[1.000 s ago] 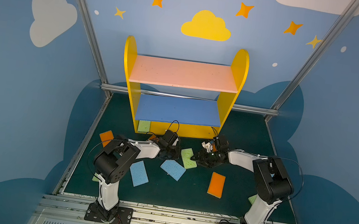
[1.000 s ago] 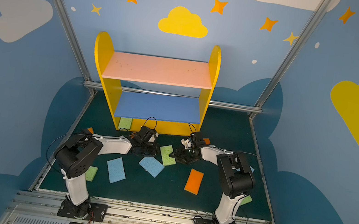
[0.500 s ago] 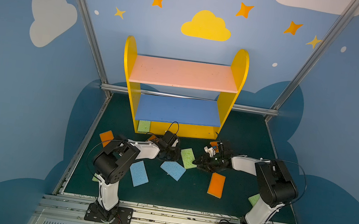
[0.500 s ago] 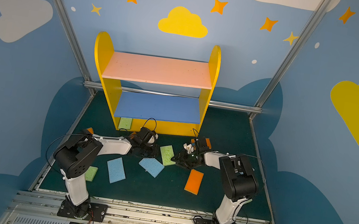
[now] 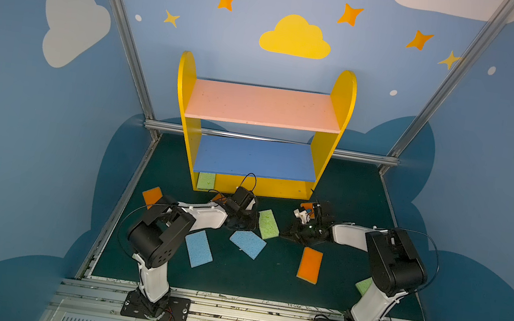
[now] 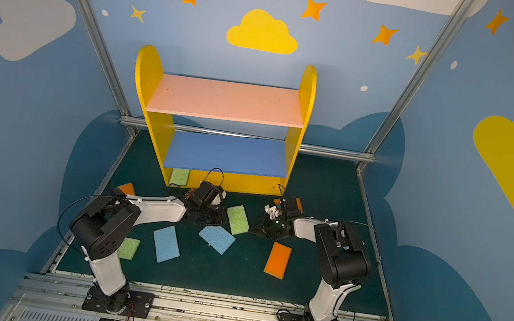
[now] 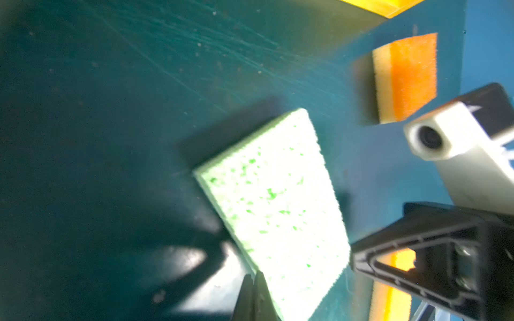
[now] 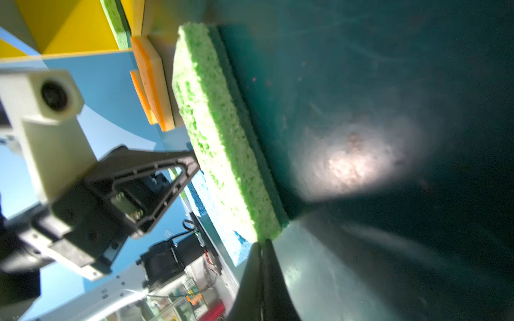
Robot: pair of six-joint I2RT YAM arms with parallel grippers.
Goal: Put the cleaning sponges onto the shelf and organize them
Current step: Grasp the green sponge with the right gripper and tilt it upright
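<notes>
One dark green mat point(image 5: 265, 283) carries everything. At its back stands the shelf point(image 5: 341, 105), its pink board point(image 5: 262, 105) and blue board point(image 5: 255, 159) bare, with a lone stowed sponge point(image 5: 206, 180), light green, at the left end of the bottom yellow board. The other cleaning sponges point(image 5: 309, 265) in view lie flat and scattered on the mat in front, orange, blue and green, some partly under the arms. The middle sponge point(image 5: 268, 224), light green, lies between the two arms. The left gripper point(image 7: 254, 289) and right gripper point(image 8: 262, 266) each sit low at its rim, touching or just beside it, jaws pressed together on nothing. I judge these pads very light, soft and springy, grippy rather than slick, and hard to damage; lying flat, they offer little to pinch from above. The better hold is probably across the short width at the long edges, one edge tipped up first, squeezed gently so the foam does not buckle
</notes>
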